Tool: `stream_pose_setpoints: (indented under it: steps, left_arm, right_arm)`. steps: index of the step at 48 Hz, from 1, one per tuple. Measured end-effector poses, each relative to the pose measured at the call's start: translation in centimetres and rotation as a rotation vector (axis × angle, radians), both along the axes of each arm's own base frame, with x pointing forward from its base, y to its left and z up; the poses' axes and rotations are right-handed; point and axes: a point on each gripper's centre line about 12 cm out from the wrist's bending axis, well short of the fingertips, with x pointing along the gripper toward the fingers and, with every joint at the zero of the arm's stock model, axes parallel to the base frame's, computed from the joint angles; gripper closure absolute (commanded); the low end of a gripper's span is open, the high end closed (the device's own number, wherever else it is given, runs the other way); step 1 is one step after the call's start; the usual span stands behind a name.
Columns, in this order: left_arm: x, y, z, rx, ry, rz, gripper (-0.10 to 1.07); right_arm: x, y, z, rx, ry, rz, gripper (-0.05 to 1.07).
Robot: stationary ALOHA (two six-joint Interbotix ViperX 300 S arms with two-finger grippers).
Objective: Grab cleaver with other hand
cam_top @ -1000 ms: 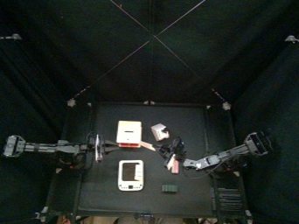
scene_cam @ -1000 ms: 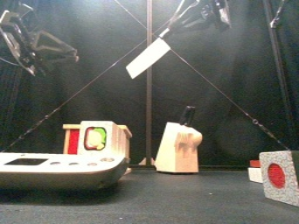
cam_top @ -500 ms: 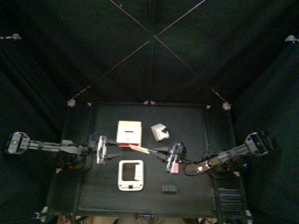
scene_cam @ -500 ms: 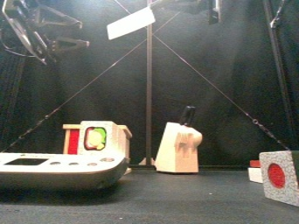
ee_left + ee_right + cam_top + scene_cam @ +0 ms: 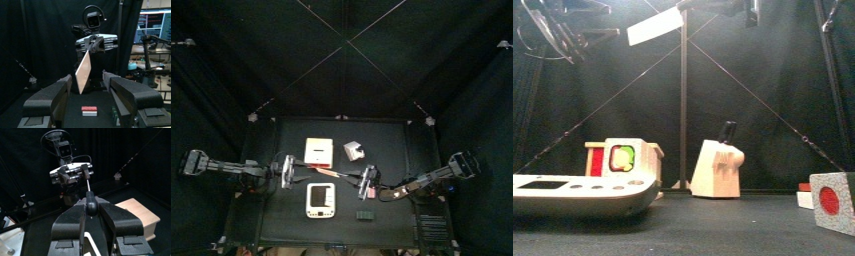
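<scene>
Cleaver point(image 5: 85, 70): held up in the air over the middle of the bench, well clear of everything on it; pale blade toward my left arm, dark handle toward my right.
Right gripper point(image 5: 90, 208): my jaws are closed tight on the handle; the blade shows edge-on from this wrist, pointing away toward the other arm.
Left gripper point(image 5: 88, 85): my jaws are spread wide and hold nothing; the blade is still just beyond their tips, and I think it touches neither finger, and from above the two grippers are clearly apart.
Step in hand: the handover, as I judge it; the left must take the blade before the right lets go.
Doing it well: centre the flat of the blade between the fingers, close squarely on its faces, get a deep bite rather than the tip, and only then ease the right jaws open.
Below: knife block point(image 5: 720, 168) toward the back and white device point(image 5: 580, 192) nearer the front.
</scene>
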Motion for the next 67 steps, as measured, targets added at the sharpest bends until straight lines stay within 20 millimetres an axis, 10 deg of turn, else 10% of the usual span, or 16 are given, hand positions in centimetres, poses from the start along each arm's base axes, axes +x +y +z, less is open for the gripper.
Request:
stream_pose_setpoints:
  steps: [31,67]
  left_arm:
    - [1.0,-0.4,-0.8,0.023,0.036,-0.029,0.15]
    - [1.2,-0.8,-0.4,0.035,0.010,-0.050,0.71]
  right_arm:
    - [2.7,1.6,0.2,-0.061,-0.003,0.045,0.44]
    - [3.0,1.5,0.0,-0.058,0.004,0.043,0.42]
